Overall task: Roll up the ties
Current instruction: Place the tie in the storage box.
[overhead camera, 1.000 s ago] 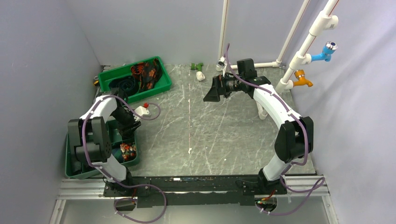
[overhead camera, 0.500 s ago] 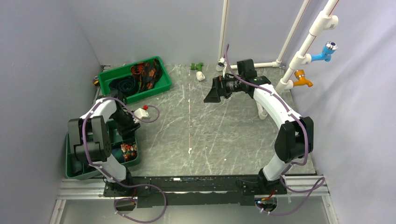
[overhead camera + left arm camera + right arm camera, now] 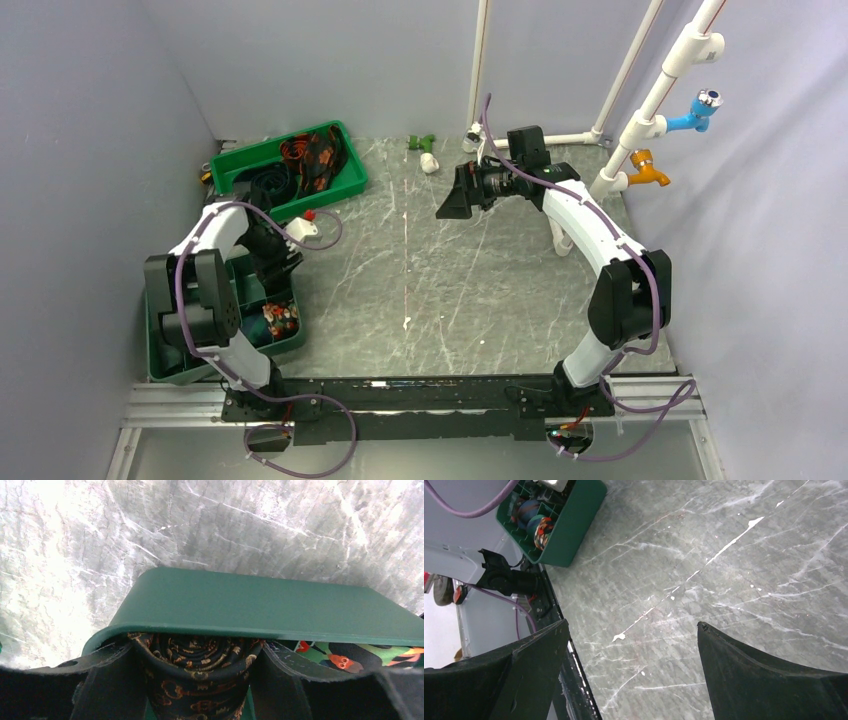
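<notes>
A rolled dark brown tie (image 3: 197, 680) with orange print stands between the fingers of my left gripper (image 3: 197, 647), just inside the wall of the near green tray (image 3: 260, 610). Both fingers touch the roll's upper sides. In the top view the left gripper (image 3: 275, 262) reaches down into that near tray (image 3: 290, 345), beside another rolled tie (image 3: 275, 318) with red-orange print. Loose ties (image 3: 310, 155) lie heaped in the far green tray (image 3: 345, 185). My right gripper (image 3: 450, 205) hangs wide open above the table with nothing in it (image 3: 634, 632).
White pipes (image 3: 625, 150) with a blue tap (image 3: 700, 110) and an orange tap (image 3: 650, 170) stand at the back right. A green fitting (image 3: 425, 140) and a white piece (image 3: 430, 162) lie near the back wall. Grey walls close in the left and right sides.
My left wrist has shifted slightly toward the back over the near tray, and the tray has turned a little. The right arm has not moved.
</notes>
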Tool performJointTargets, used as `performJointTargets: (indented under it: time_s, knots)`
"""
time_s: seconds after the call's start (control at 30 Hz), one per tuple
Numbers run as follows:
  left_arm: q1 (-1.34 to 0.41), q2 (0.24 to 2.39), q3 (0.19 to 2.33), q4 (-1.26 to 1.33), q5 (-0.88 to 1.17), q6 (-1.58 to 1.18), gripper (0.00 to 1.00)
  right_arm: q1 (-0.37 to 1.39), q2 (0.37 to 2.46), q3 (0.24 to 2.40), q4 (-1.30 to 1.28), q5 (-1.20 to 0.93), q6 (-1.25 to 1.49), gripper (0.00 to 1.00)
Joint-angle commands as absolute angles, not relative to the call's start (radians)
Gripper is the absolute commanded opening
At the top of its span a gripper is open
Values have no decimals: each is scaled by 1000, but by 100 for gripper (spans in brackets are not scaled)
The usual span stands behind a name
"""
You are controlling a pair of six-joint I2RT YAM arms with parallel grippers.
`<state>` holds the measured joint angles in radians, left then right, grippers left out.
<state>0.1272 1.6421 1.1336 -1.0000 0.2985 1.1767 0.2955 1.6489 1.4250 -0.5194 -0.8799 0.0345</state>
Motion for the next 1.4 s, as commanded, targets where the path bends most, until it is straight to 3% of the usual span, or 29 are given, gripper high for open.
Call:
performJointTargets:
  time_s: [0.0, 0.17, 0.57, 0.87, 1.13, 1.37]
  knots:
    - [121, 1577, 1165, -1039, 335, 1172, 68, 298, 1608, 1432, -473, -893, 44, 100]
    - [121, 1564, 1158, -1041, 333, 1175, 80, 298, 1605, 1424, -466, -896, 48, 100]
    - [122, 1505, 1253, -1159, 315, 1204, 79, 300, 1603, 1420, -469, -897, 46, 100]
    - [130, 1525, 1207, -1145, 293, 1217, 69, 301, 1603, 1420, -479, -903, 38, 100]
    - [130, 1561, 1082, -1007, 291, 1234, 48, 301, 1600, 1417, -493, -892, 27, 100]
    - [130, 1559, 1040, -966, 298, 1212, 50, 301, 1598, 1422, -510, -887, 13, 100]
